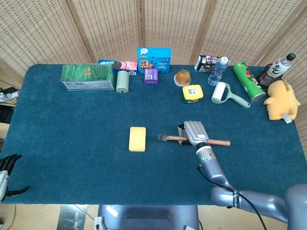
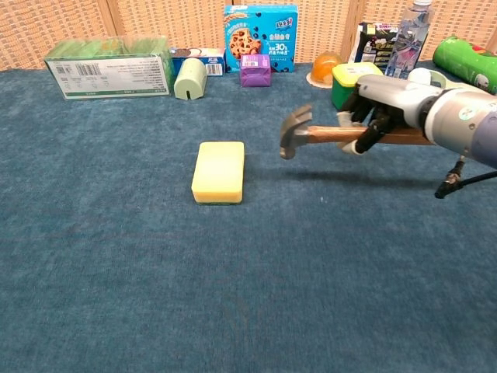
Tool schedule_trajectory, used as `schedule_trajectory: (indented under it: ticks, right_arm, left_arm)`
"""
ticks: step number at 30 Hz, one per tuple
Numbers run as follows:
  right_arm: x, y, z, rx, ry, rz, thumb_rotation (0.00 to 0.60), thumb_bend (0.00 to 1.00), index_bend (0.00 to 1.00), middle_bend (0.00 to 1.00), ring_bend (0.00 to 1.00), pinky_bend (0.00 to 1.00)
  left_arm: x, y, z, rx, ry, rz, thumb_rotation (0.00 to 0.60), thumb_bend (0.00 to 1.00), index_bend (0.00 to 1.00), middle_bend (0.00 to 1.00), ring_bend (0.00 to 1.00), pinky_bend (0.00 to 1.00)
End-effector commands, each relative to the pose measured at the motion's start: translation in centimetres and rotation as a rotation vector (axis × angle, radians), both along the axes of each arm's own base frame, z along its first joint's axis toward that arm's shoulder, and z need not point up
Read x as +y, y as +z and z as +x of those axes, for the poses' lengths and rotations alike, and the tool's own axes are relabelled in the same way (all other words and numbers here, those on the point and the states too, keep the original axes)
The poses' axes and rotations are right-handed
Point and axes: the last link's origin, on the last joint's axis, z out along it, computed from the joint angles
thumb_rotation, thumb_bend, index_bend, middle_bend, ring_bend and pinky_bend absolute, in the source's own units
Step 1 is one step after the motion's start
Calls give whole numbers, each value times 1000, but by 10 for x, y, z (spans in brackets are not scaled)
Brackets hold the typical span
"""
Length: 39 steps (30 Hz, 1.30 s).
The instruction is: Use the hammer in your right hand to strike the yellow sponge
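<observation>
Hammer [image 2: 311,135], wooden-handled, beside flat rectangular yellow sponge [image 2: 218,171].

**A:** what's the bot actually look like?

**B:** right hand [image 2: 380,105] has a silvery-grey shell with black fingers and pale tips. Glossy lavender-grey arm, white wrist ring with a green mark, thin black cable hanging underneath. Left hand [image 1: 5,167] is just dark fingers and part of a pale grey shell at the frame edge.

left hand [image 1: 6,172] cut by frame edge, box labels too small
</observation>
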Motion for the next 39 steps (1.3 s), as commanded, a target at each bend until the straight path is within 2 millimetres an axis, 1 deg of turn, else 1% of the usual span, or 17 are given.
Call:
schedule_trajectory:
  ticks: [1,7,10,11,12,13,15,16,17,18,20,23,31,33,36,39]
  right_arm:
    - [-3,-2,-24,52,-3,-4,600,414,901,1000,1000,935]
    - [-5,-4,-46,93,-14,5,600,402,864,1000,1000,871]
    - [-5,-6,-52,90,-23,22,600,398,791,972,990,795]
    - [-4,-7,-53,91,-19,27,600,396,733,920,953,745]
    - [-3,-7,-54,92,-12,33,600,396,661,836,884,687]
    - [-2,-6,-55,89,-5,43,600,396,609,771,821,647]
    - [-1,-5,-55,88,5,57,600,395,445,560,623,528]
    - [-1,-5,-55,85,11,59,600,394,393,498,564,492]
    - [0,-4,-54,77,18,62,600,391,323,419,485,443]
    - [1,-3,-54,70,21,61,600,388,270,364,425,406]
    - [2,-1,-51,45,33,55,600,384,206,305,359,363]
    - [2,4,-50,37,51,45,600,379,168,277,315,336]
    - [7,15,-51,15,64,33,600,375,142,271,284,304]
    - [9,19,-53,7,61,34,600,372,117,248,260,279]
    - [10,21,-57,13,59,36,600,335,58,193,211,224]
    - [11,23,-60,1,50,35,600,303,42,178,197,213]
  left_arm:
    - [0,-1,1,1,0,-4,600,138,105,72,0,0]
    - [1,-2,4,7,-1,-9,600,139,105,72,0,0]
    - [1,-2,5,8,0,-11,600,139,106,72,0,0]
    - [0,-2,5,9,1,-11,600,139,105,72,0,0]
    - [0,-2,5,10,2,-11,600,140,106,72,0,0]
    - [0,-2,5,11,2,-12,600,140,105,72,0,0]
    - [0,-2,5,11,1,-10,600,139,105,72,0,0]
    - [0,-2,5,11,1,-10,600,139,105,72,0,0]
    - [0,-2,6,11,0,-10,600,139,105,72,0,0]
    - [0,-2,6,11,0,-10,600,139,105,72,0,0]
    - [0,-2,6,11,0,-11,600,139,105,72,0,0]
    - [0,-3,6,10,-2,-12,600,139,105,72,0,0]
    - [0,-3,7,11,-5,-12,600,139,106,72,0,0]
    - [0,-3,7,11,-7,-11,600,139,106,72,0,0]
    - [0,-3,8,12,-8,-9,600,139,106,72,0,0]
    - [-1,-2,8,13,-7,-8,600,139,105,72,0,0]
